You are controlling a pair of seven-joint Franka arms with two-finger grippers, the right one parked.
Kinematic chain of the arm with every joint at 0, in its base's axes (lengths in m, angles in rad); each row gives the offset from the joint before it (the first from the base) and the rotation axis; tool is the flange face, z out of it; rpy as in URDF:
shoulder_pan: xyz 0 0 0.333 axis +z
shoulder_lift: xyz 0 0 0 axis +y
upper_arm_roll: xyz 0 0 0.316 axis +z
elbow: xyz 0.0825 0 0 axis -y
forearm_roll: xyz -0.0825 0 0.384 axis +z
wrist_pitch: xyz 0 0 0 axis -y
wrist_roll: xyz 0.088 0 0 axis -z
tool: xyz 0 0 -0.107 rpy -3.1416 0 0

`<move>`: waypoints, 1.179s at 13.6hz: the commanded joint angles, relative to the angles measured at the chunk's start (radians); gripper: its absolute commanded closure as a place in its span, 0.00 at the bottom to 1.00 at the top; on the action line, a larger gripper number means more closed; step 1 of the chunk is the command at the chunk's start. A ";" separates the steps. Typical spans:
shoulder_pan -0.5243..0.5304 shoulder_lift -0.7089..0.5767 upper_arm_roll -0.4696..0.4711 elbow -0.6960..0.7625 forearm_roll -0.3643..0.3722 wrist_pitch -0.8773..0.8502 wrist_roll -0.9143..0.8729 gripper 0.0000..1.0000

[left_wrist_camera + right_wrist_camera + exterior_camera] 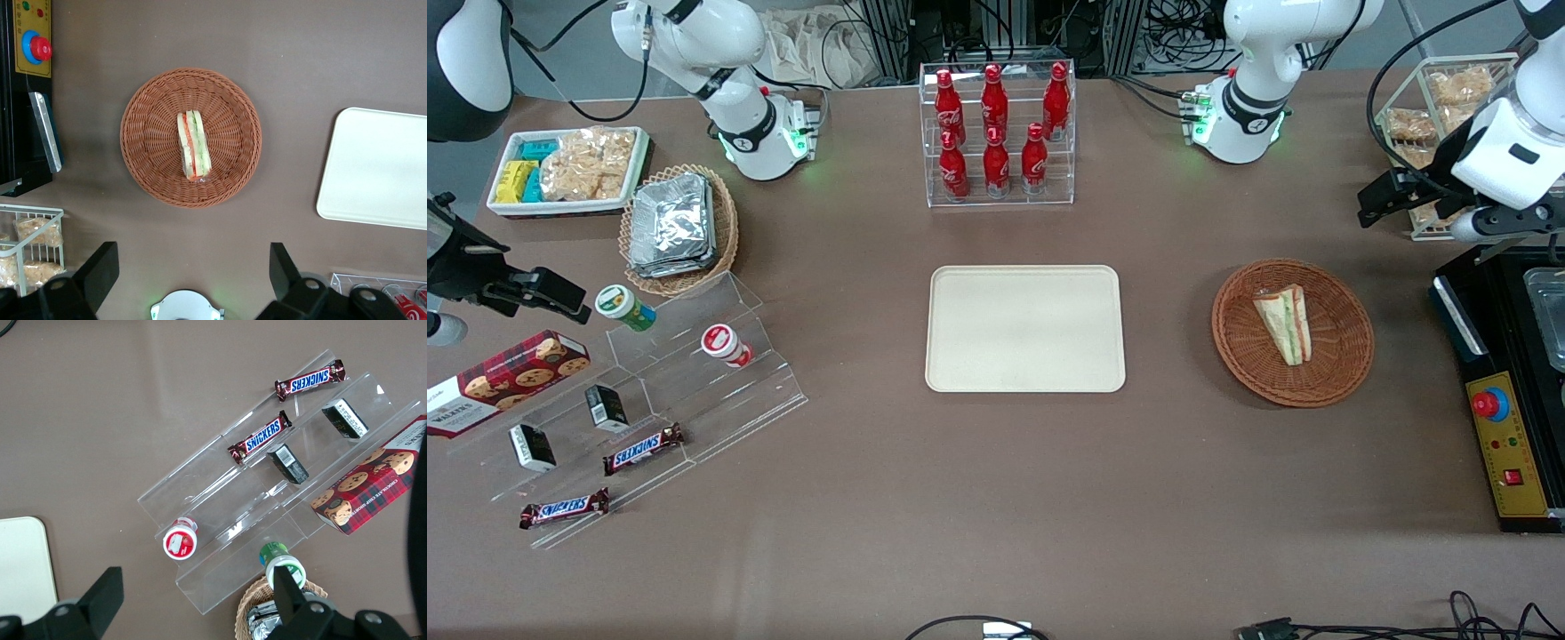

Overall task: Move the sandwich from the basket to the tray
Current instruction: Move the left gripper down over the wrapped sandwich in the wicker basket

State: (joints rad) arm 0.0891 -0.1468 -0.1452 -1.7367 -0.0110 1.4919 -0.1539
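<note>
The sandwich (1285,322) is a white-bread wedge with green and red-orange filling. It lies in the round reddish-brown wicker basket (1352,360) toward the working arm's end of the table. The cream-beige tray (1024,329) lies flat at the table's middle, beside the basket, with nothing on it. My left gripper (1385,203) hangs high above the table, farther from the front camera than the basket, open and empty. In the left wrist view the gripper (192,267) has its fingers (100,270) spread wide, and the sandwich (193,145), basket (150,170) and tray (380,167) all show well clear of it.
A black control box with a red button (1504,427) stands beside the basket at the working arm's end. A wire basket of fried snacks (1449,102) stands near the gripper. A clear rack of red bottles (996,133) stands farther back than the tray. A tan basket of foil packs (680,227) and an acrylic snack stand (649,391) are toward the parked arm's end.
</note>
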 commanded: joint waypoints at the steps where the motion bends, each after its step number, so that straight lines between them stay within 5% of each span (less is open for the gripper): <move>1: -0.009 0.021 0.012 0.043 0.009 -0.039 -0.018 0.00; 6: 0.000 0.032 0.024 -0.059 -0.006 -0.006 -0.024 0.00; 11: -0.002 -0.002 0.073 -0.493 -0.007 0.420 -0.053 0.00; 16: -0.005 0.188 0.073 -0.659 -0.003 0.834 -0.078 0.00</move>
State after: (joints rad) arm 0.0907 -0.0242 -0.0729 -2.3738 -0.0136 2.2259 -0.2122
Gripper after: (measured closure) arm 0.000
